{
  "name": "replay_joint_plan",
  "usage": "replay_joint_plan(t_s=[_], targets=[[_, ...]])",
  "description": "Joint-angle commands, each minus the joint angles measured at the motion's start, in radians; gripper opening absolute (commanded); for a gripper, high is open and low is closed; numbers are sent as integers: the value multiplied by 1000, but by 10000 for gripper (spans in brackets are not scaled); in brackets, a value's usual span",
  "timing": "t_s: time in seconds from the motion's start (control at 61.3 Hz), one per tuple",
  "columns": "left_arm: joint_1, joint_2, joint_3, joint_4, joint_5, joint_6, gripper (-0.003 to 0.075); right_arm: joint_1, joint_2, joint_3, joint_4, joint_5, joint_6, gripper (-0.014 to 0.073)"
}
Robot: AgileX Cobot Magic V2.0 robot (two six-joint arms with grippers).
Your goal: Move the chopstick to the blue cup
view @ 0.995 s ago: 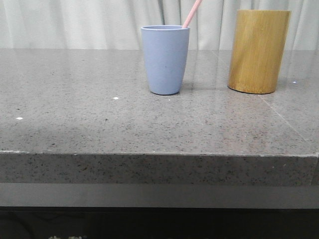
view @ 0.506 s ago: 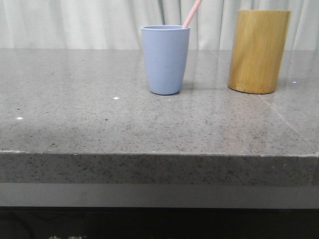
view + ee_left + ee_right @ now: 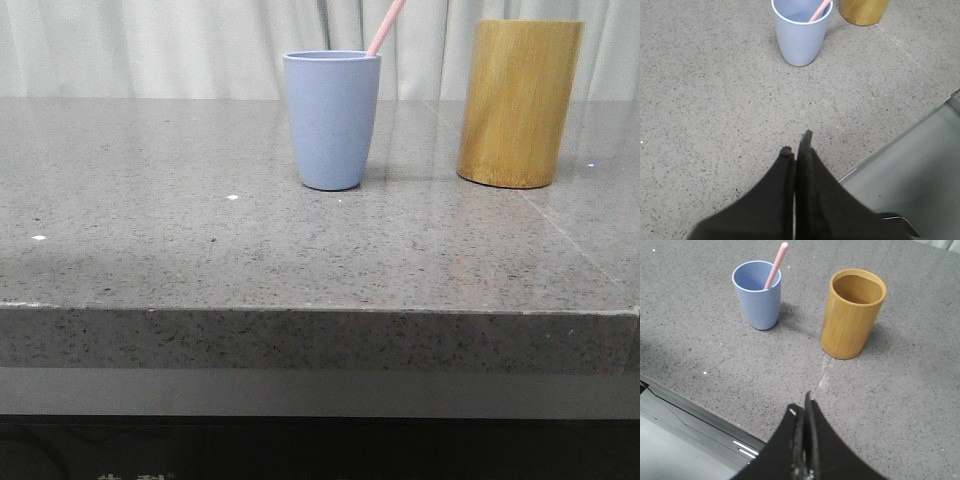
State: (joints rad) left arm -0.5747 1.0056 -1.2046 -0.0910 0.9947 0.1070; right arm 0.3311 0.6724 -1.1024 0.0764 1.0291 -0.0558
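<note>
The blue cup stands upright on the grey stone table, left of the tan bamboo cylinder. A pale-pink chopstick leans out of it, only its upper end showing. The cup also shows in the left wrist view and the right wrist view, with the chopstick inside. My left gripper is shut and empty, low over the table near its front edge, well short of the cup. My right gripper is shut and empty, back from the cup and the cylinder. Neither arm shows in the front view.
The tan bamboo cylinder stands right of the cup; its inside looks empty in the right wrist view. The table's front edge runs across the front view. A grey ledge lies below that edge.
</note>
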Motion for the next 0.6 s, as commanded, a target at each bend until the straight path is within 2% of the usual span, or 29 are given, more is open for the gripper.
replay_joint_plan(t_s=[0.0, 0.294, 0.44, 0.587], targets=[[-7, -11, -26, -8, -62, -10, -19, -1, 0, -19, -11, -75, 1, -119], [6, -16, -20, 22, -92, -10, -19, -1, 0, -19, -11, -75, 1, -119], [114, -77, 31, 17, -168, -10, -19, -1, 0, -19, -11, -75, 1, -119], [256, -213, 197, 29, -370, -10, -19, -1, 0, -19, -11, -75, 1, -119]])
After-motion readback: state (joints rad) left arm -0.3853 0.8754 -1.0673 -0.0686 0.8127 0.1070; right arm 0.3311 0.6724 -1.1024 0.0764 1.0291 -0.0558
